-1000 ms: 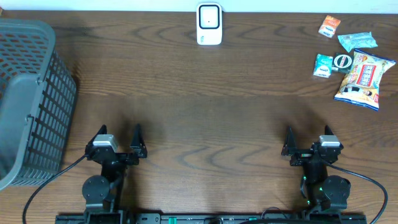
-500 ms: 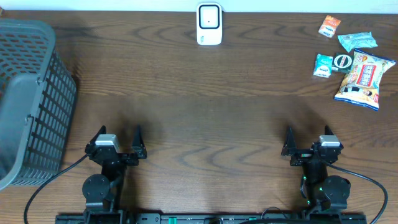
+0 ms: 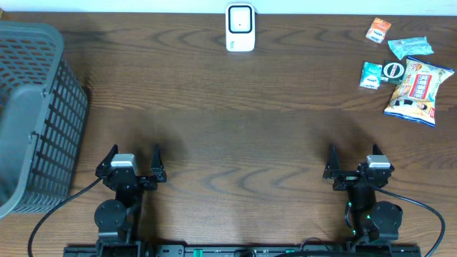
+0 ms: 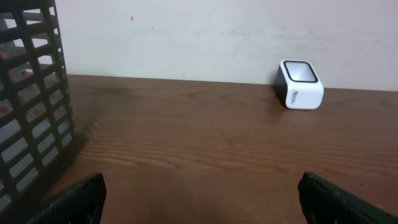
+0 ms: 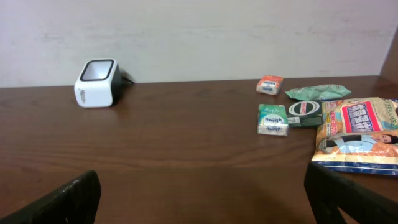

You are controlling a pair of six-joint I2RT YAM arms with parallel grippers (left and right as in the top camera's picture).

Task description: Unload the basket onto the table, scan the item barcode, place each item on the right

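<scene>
The white barcode scanner stands at the far middle of the table, also seen as the scanner and the scanner in the wrist views. The items lie in a group at the far right: a large snack bag, a teal packet, an orange packet, a small green-white box and a dark round-labelled tin. My left gripper and right gripper rest open near the front edge, far from them. Nothing is between the fingers or the fingers.
A grey plastic basket stands at the left edge, close to my left arm, and its wall fills the left of the left wrist view. A pale wall runs behind the table's far edge.
My left gripper has shifted very slightly to the left. The right arm and the items have not moved.
</scene>
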